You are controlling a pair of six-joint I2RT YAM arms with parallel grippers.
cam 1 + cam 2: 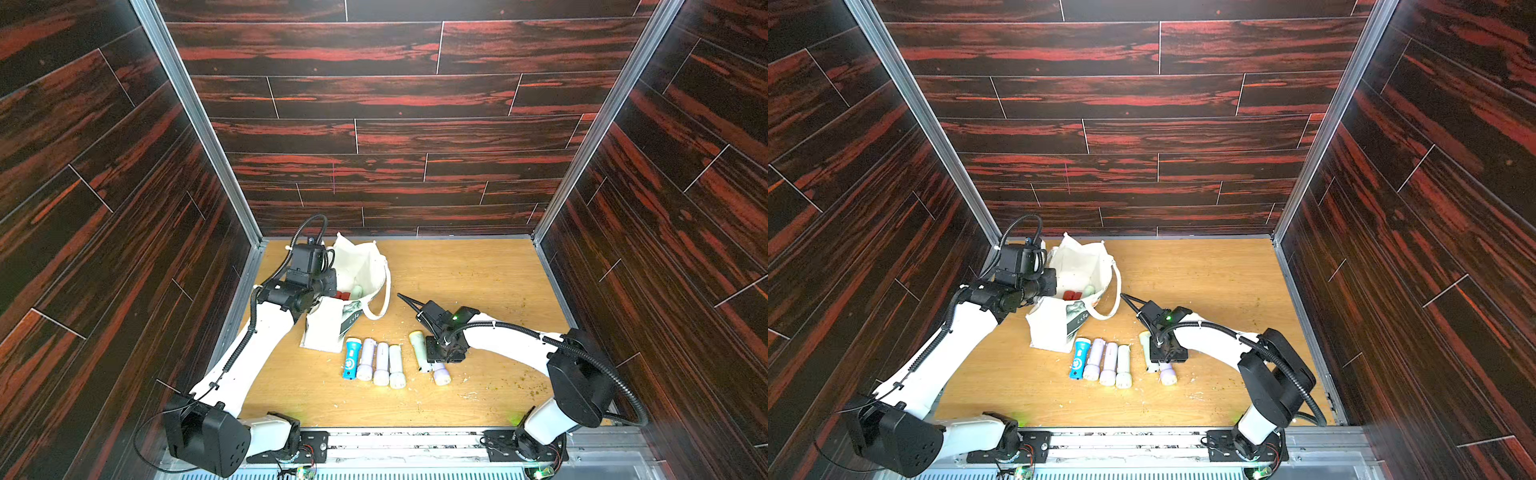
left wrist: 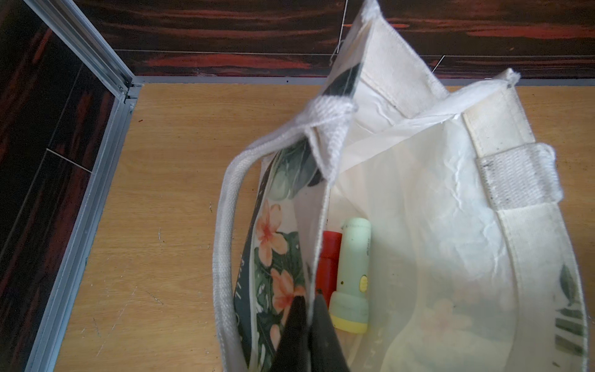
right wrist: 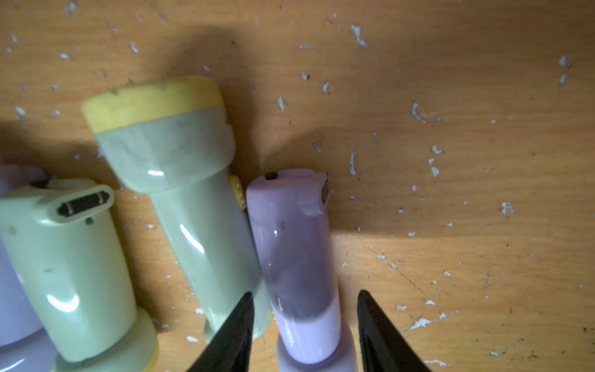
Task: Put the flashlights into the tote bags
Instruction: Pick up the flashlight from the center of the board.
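Because the tote bag (image 1: 359, 266) is floppy and would sag shut, my left claw (image 2: 309, 294) is clamped on its left rim, propping the mouth open at the far left of the desk (image 1: 478, 274). 1 pale green flashlight (image 2: 352, 267) and 1 red flashlight (image 2: 328, 257) lie inside. My right claw (image 3: 304, 293) is open, its 2 tips straddling the lilac flashlight (image 3: 289, 225), with a gap showing at 1 side. That one touches a green flashlight (image 3: 193, 219), so I judge 1 tip must wedge between them. 4 more, the blue flashlight (image 1: 351, 358) leftmost, lie in a row just left.
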